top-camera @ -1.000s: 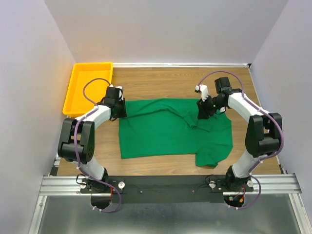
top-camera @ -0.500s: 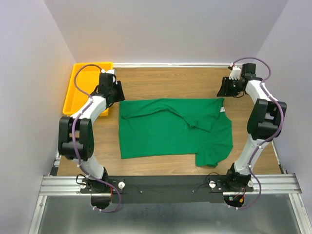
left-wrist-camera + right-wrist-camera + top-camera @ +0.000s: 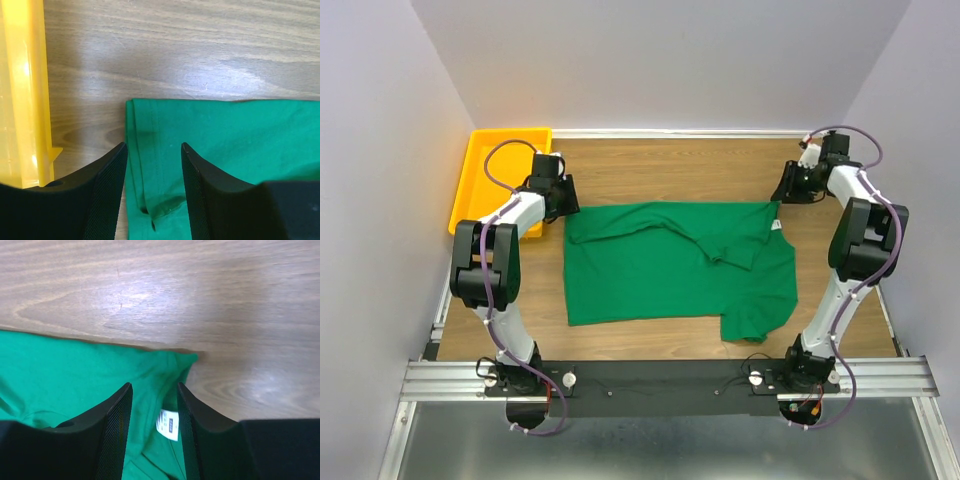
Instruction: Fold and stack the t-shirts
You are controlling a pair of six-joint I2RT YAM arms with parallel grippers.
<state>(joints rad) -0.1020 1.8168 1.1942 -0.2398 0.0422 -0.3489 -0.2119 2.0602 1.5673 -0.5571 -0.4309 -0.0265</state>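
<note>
The shirt (image 3: 670, 265) lies flat in the middle of the table (image 3: 660, 165), its long axis running left to right, parallel to the far edge; one sleeve is turned in across the middle and another part juts toward the near edge at the right, so I judge the fold only partly made.

The left gripper (image 3: 560, 197) hangs at the shirt's far-left corner; its jaws stand apart with nothing between them; in the wrist view that corner lies flat on the wood just below and ahead of the fingertips (image 3: 116, 165). The right gripper (image 3: 786, 186) hangs at the far-right corner, jaws likewise apart and empty; the white label (image 3: 169, 424) shows between its fingers, with the corner's tip just beyond.

From each gripper the cloth spreads toward the bases and toward the table's middle; each arm is the nearer one to its own corner, and the two stand at about the same depth along the far hem; a matched pinch of both corners looks the likely next call, with a pull toward the near edge.

The table is smooth wood with some glare; bare wood runs between the far hem and the far edge. A yellow tray (image 3: 510, 133) sits in the far-left corner, just beside the left gripper; plain walls (image 3: 660, 60) close in on three sides, the right one near that arm's elbow.
</note>
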